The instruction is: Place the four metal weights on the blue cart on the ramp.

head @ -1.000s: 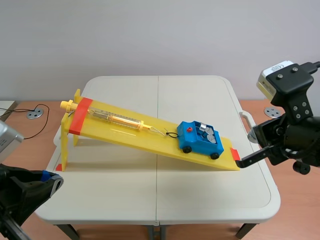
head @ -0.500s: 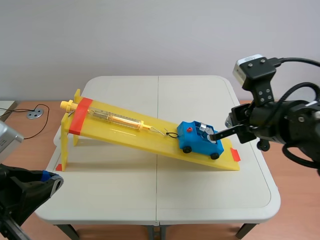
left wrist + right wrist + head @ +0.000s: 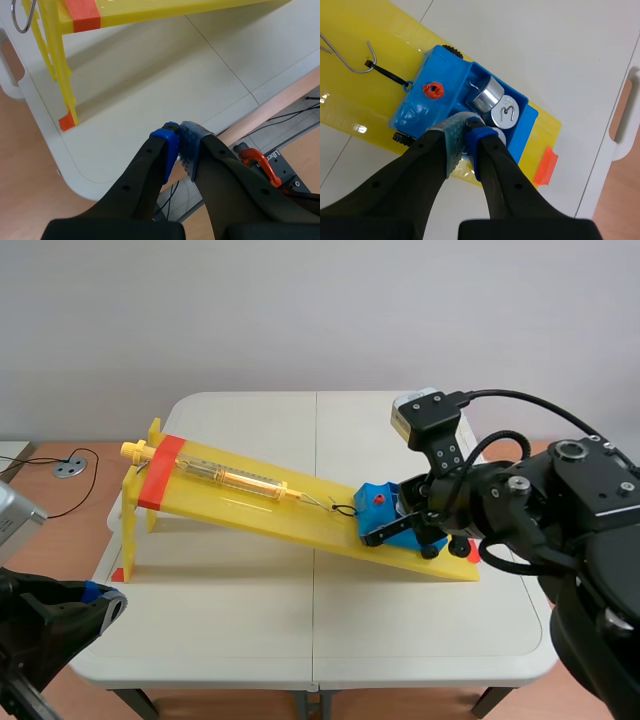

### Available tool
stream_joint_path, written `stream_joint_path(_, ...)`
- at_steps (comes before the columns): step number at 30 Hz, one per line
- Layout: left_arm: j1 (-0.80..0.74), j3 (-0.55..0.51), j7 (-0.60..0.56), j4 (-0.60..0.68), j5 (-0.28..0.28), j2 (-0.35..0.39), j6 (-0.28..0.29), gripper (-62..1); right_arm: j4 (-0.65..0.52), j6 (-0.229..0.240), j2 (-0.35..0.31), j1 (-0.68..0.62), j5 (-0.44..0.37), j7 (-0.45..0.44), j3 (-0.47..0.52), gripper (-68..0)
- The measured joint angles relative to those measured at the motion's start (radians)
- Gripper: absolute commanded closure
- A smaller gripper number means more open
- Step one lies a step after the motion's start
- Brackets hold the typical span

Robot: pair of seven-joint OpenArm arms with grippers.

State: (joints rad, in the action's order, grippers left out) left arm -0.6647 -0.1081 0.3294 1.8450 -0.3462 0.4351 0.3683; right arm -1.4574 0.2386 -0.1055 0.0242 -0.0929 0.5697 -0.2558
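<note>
Since the clenched, empty right gripper has swung over the cart, weights under its tips look loaded; left gripper is clenched too.

White folding table, small grey disc on the wood beside it

"What's carrying everything?"
"On my feed, a white folding table, its near edge under my left gripper."
"And standing on it?"
"A long yellow plastic ramp. Its raised end is ahead of the left gripper, its low end beneath my right gripper."
</note>
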Motion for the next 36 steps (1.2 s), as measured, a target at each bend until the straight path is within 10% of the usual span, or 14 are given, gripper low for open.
stream_joint_path(4,0.000,0.000,0.000,0.000,0.000,0.000,0.000,-4.0,0.000,0.000,0.000,0.000,0.000,-0.003,0.000,-1.2)
stream_joint_path(10,0.000,0.000,0.000,0.000,0.000,0.000,0.000,-4.0,0.000,0.000,0.000,0.000,0.000,-0.011,0.000,-18.8)
stream_joint_path(18,0.000,0.000,0.000,0.000,0.000,0.000,0.000,-4.0,-0.021,0.001,-0.003,-0.005,-0.047,0.001,0.003,-17.6)
stream_joint_path(22,0.000,0.000,0.010,0.000,0.000,0.000,0.000,-4.0,-0.126,0.001,-0.023,-0.040,-0.112,0.040,0.037,-5.0)
stream_joint_path(36,0.069,0.005,0.037,0.106,0.063,-0.161,0.023,-3.9,-0.452,0.067,-0.241,-0.375,-0.283,0.064,0.323,-0.6)
